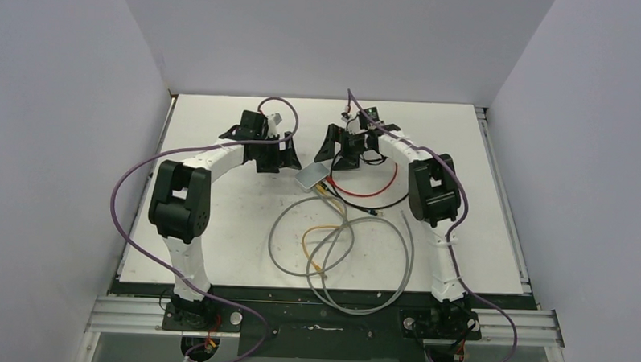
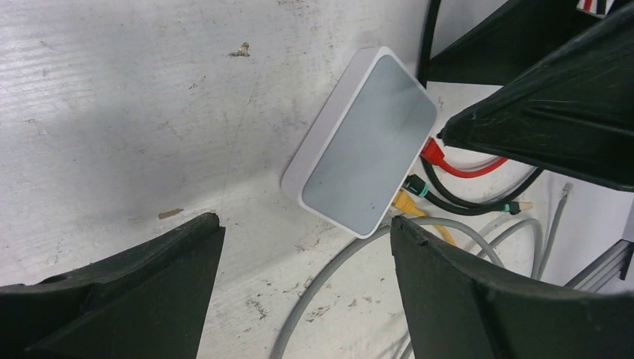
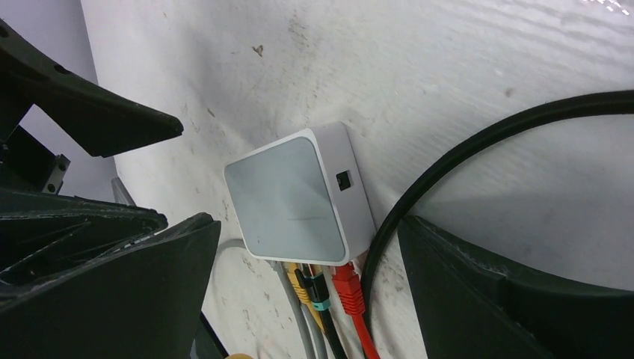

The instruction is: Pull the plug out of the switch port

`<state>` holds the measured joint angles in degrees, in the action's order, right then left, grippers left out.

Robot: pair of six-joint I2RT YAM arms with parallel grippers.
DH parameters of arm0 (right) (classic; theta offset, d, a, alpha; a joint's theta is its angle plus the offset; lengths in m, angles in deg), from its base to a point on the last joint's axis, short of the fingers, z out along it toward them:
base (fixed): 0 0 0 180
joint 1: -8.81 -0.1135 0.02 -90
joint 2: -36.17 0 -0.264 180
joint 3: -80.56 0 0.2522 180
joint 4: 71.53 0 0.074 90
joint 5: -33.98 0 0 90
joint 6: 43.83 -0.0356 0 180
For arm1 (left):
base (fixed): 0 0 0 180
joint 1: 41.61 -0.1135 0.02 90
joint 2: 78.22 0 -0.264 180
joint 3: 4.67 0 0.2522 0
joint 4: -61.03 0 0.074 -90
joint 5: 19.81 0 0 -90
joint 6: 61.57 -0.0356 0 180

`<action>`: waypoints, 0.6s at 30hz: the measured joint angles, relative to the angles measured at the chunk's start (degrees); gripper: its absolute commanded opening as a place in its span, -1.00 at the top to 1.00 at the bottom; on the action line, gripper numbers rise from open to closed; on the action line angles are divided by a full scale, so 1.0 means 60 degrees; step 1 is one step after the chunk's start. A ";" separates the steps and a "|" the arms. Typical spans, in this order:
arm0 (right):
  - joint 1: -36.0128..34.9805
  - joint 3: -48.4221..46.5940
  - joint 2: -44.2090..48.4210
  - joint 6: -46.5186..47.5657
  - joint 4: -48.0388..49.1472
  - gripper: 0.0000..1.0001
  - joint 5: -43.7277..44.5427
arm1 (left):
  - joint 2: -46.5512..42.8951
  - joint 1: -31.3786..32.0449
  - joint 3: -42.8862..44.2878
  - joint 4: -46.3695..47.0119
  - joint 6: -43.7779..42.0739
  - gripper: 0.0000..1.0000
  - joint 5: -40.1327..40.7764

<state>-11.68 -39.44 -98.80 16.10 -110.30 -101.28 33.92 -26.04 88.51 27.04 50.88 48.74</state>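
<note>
Left gripper and right gripper are both seen with jaws spread wide, the plugged-in switch framed untouched between each pair.

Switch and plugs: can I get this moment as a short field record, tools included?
switch: lying on the table, in view of both wrist cameras
plugged into its narrow edge: red plug, black plug, yellow plug
left tool: open, holding nothing
right tool: open, holding nothing
task state: all three plugs seated, none pulled yet
</note>
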 measured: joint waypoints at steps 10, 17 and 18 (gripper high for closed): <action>-0.0758 -0.1708 -0.0856 0.1687 -0.1497 -0.62 -0.0047 | -0.0055 -0.0127 -0.0127 -0.0058 -0.0630 -0.61 -0.0131; -0.1056 -0.1738 -0.0834 0.2160 -0.1723 -0.88 -0.0197 | -0.0280 -0.0240 -0.0408 -0.0634 -0.1370 -0.61 0.0044; -0.1056 -0.1738 -0.0827 0.2153 -0.1719 -0.89 -0.0222 | -0.0280 -0.0284 -0.0408 -0.0667 -0.1395 -0.61 0.0000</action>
<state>-18.02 -49.87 -103.77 29.02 -120.62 -102.61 32.24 -27.75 86.06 23.04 42.51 48.74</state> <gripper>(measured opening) 0.926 0.806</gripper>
